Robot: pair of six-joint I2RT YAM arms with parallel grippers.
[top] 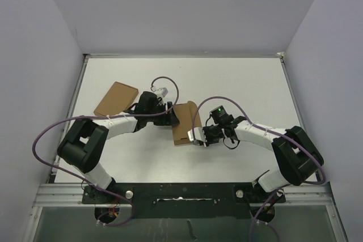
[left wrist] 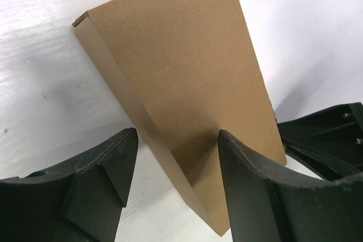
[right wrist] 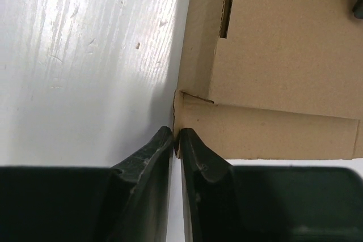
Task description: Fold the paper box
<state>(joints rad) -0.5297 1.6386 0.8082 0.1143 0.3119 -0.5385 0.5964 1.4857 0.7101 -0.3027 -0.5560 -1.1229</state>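
Observation:
The paper box [top: 184,122] is a plain brown, partly folded carton lying mid-table. In the left wrist view the box [left wrist: 181,66] shows a broad face, a narrow side wall and a slit at its far end. My left gripper [top: 172,116] is at the box's far left side. It is open [left wrist: 177,137], and the box's near corner reaches between its fingers without touching them. My right gripper [top: 196,136] is at the box's near right corner. In the right wrist view it is still slightly open around a thin edge flap of the box [right wrist: 283,55].
A wider, flatter brown cardboard rectangle [top: 116,98] lies at the back left, behind the left arm. Grey walls close in the white table [top: 238,83] on three sides. Purple cables loop over both arms.

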